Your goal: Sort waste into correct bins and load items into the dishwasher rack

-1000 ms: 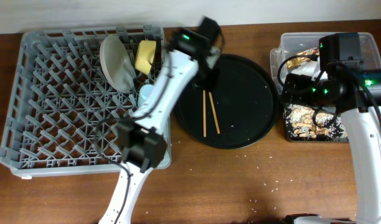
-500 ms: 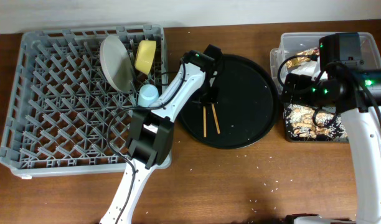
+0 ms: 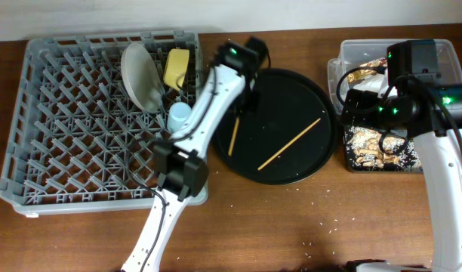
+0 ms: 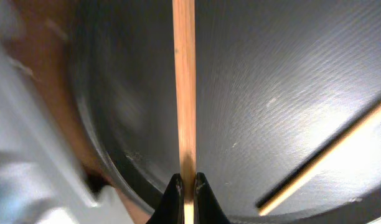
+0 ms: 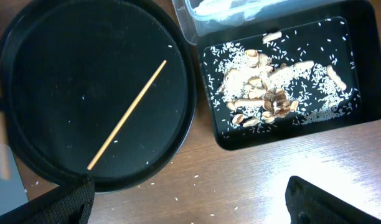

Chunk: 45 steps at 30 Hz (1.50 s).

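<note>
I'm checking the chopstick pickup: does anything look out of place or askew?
The pair is split: the left end effector pinches only one chopstick, while the other chopstick lies diagonally on the round black tray. Stray rice grains dot the table.

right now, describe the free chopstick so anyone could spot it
Find the round black tray right of the rack. The free chopstick lies slanted across its right half; the other chopstick, by the left rim, is pinched in the left gripper.
</note>
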Tool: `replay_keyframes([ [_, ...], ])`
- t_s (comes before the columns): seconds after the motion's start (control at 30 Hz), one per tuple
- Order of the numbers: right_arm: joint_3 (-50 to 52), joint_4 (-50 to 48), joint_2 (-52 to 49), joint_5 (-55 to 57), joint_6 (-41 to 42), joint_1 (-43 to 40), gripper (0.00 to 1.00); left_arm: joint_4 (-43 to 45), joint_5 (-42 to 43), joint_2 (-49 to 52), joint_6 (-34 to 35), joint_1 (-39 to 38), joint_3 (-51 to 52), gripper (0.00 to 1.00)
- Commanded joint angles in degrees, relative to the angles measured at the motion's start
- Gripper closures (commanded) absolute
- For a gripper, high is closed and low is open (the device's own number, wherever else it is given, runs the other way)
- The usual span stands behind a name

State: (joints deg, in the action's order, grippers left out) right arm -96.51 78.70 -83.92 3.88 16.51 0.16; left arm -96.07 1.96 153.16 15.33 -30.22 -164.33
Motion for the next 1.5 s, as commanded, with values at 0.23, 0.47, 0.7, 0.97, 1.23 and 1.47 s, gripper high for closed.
replay_keyframes([
  [0.23, 0.1, 0.0, -0.1, 1.1, 0.2, -0.2, 0.01, -0.7, -6.8, -32.5, -6.8, 8.1, 10.9, 0.99],
  [0.47, 0.1, 0.0, -0.1, 1.1, 0.2, -0.2, 0.01, 7.6, -12.3, -43.9, -2.2, 18.8, 50.9, 0.99],
  [0.7, 0.1, 0.0, -0.1, 1.1, 0.2, -0.2, 0.02, 27.4, -13.8, -43.9, -3.5, 22.7, 71.6, 0.99],
  [0.97, 0.1, 0.0, -0.1, 1.1, 0.2, -0.2, 0.02, 30.7, -13.5, -44.0, -4.7, 20.6, 69.7, 0.55],
  [1.23, 0.1, 0.0, -0.1, 1.1, 0.2, -0.2, 0.01, 36.2, 1.6, -43.8, -13.1, 3.9, 59.3, 0.55],
  [1.47, 0.1, 0.0, -0.1, 1.1, 0.2, -0.2, 0.02, 44.9, 3.2, -32.9, -23.2, -10.8, 59.3, 0.55],
])
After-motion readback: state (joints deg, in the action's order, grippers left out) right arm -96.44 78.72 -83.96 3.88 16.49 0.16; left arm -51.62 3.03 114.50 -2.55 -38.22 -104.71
